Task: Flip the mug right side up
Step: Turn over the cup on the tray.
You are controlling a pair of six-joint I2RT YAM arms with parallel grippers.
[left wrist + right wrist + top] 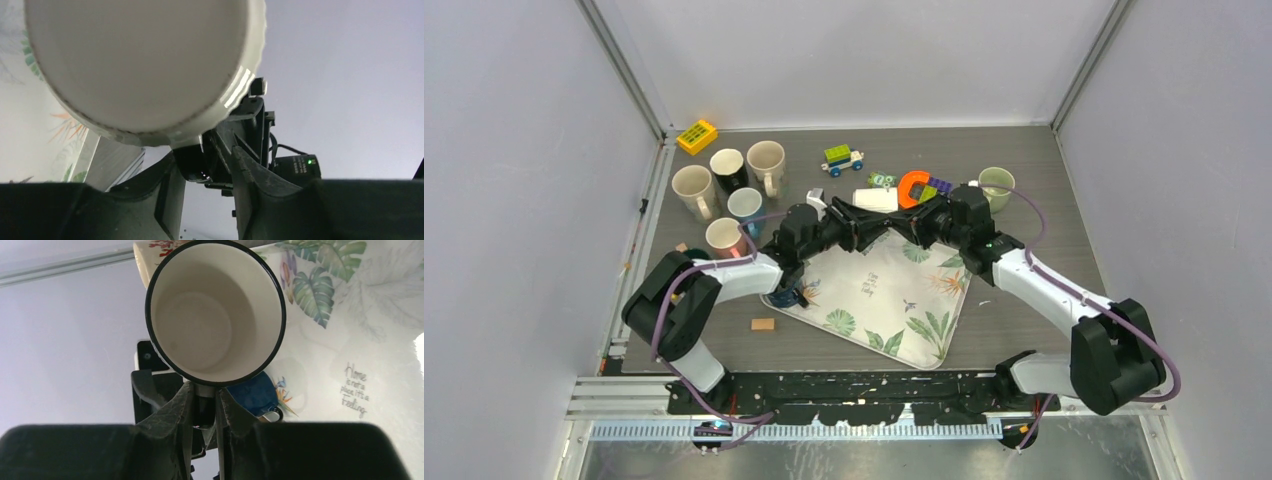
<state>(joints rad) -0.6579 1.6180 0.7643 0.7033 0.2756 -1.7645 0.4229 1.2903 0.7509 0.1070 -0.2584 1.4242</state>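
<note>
The mug (pixel 876 199) was in the air between the two arms, above the far edge of the leaf-printed mat (pixel 894 300), lying on its side. In the right wrist view its open mouth faced the camera, and the right gripper (pixel 204 397) was narrow, its fingers pinching the dark handle below the rim. In the left wrist view the white base of the mug filled the upper left of the frame. The left gripper (pixel 207 167) was just under the base edge, but I could not tell whether it was clamped on something or only standing near.

I judged the turn as about half done, and the risks came from this shared position. A pinch on a thin, smooth handle is weak – if the wrist rotated fast, the mug could swing in the fingers or slip out and fall on the mat. A blue cup (pixel 255 395) stood on the mat below, so a falling mug might hit it. The two grippers were also very close together – a careless move of one arm could make them collide, or pull the mug out of the other's hold.
</note>
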